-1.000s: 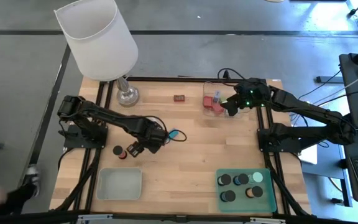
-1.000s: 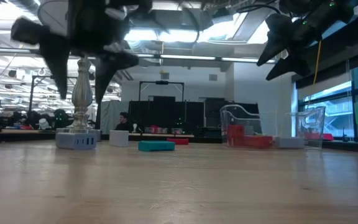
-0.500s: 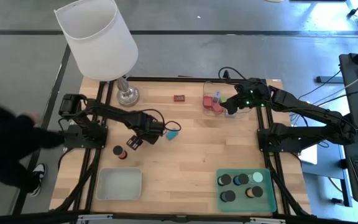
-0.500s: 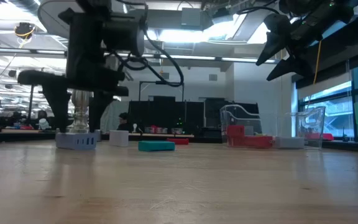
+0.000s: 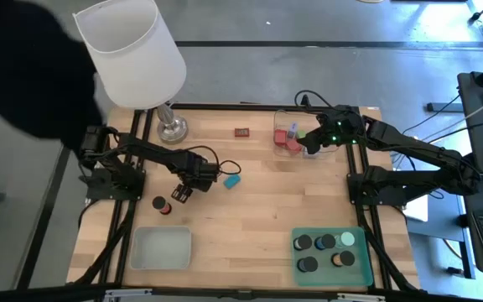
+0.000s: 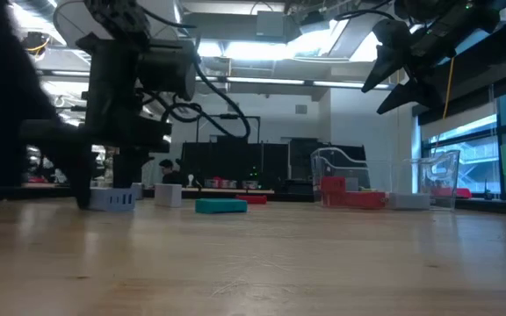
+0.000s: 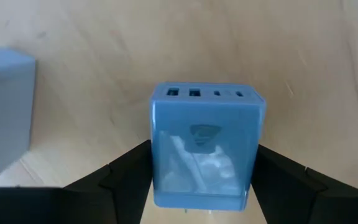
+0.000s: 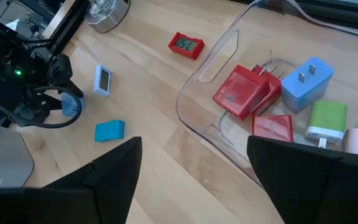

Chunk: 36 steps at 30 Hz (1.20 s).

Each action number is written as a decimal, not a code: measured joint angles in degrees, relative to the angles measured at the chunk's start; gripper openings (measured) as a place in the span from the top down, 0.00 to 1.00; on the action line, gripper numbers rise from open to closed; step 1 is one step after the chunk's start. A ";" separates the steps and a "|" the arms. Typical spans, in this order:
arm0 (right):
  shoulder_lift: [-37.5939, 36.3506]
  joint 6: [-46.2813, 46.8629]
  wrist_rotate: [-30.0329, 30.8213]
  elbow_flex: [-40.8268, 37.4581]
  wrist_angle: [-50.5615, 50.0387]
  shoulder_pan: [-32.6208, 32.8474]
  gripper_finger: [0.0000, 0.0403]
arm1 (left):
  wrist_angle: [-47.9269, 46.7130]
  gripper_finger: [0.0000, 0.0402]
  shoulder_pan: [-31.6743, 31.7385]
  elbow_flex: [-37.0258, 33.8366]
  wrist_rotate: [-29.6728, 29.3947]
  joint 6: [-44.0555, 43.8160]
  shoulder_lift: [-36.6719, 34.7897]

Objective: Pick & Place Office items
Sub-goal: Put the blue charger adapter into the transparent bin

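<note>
While left gripper (image 5: 180, 186) squeezes lilac-blue plastic charger block (image 7: 207, 143) at wooden table's (image 5: 258, 218) nine o'clock: lift straight up, keep squeeze even, miss flat teal block (image 5: 232, 180) at its three o'clock. Right gripper (image 5: 311, 144) waits, fingers apart, over clear plastic tray (image 8: 188, 121), one o'clock.

Even daylight, ceiling lights (image 6: 262, 39) glaring in the low view, a dark blurred person (image 5: 23, 75) top left overhead.

- My high camera looks straight down on the whole table (image 5: 250, 210).
- My low one looks level across it.
- Wrist cameras sit close; only the right one sees the teal block (image 8: 109, 130), left of centre.
</note>
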 joint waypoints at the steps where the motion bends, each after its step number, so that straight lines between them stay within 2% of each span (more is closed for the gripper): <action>1: 0.00 0.00 0.00 0.00 0.00 0.00 0.27 | -0.04 0.40 -0.01 0.04 -0.03 -1.37 0.00; 5: 0.00 0.00 0.00 0.00 0.00 0.00 0.27 | -0.13 0.48 -0.26 1.19 -0.06 -6.96 0.00; 9: 0.00 0.00 0.00 0.00 0.00 0.00 0.27 | -0.17 0.48 -0.31 4.03 -0.11 -13.72 0.00; 13: 0.00 0.04 -0.01 0.00 0.00 0.00 0.27 | -0.04 0.48 -0.31 9.62 -1.80 -17.23 0.00; 17: 0.00 4.00 -0.22 0.00 0.50 0.02 0.27 | 2.08 0.48 -0.31 16.80 -6.36 -16.99 0.00; 21: 0.00 7.24 -2.55 0.00 2.94 0.70 0.27 | 9.29 0.48 -0.31 22.26 -15.07 -15.36 0.00; 24: 0.00 9.29 -3.19 0.00 6.70 2.58 0.27 | 18.42 0.47 -0.27 23.74 -23.97 -14.04 0.00; 26: 0.00 11.18 -3.17 0.00 9.93 4.05 0.27 | 24.62 0.46 -0.06 24.07 -27.18 -13.58 0.00; 30: 0.00 13.63 -3.14 0.00 18.44 6.88 0.27 | 33.51 0.46 0.35 24.15 -26.97 -14.12 0.00; 36: 1.14 15.88 -0.83 0.00 28.24 10.57 0.27 | 40.41 0.46 0.35 24.15 -27.03 -14.44 0.00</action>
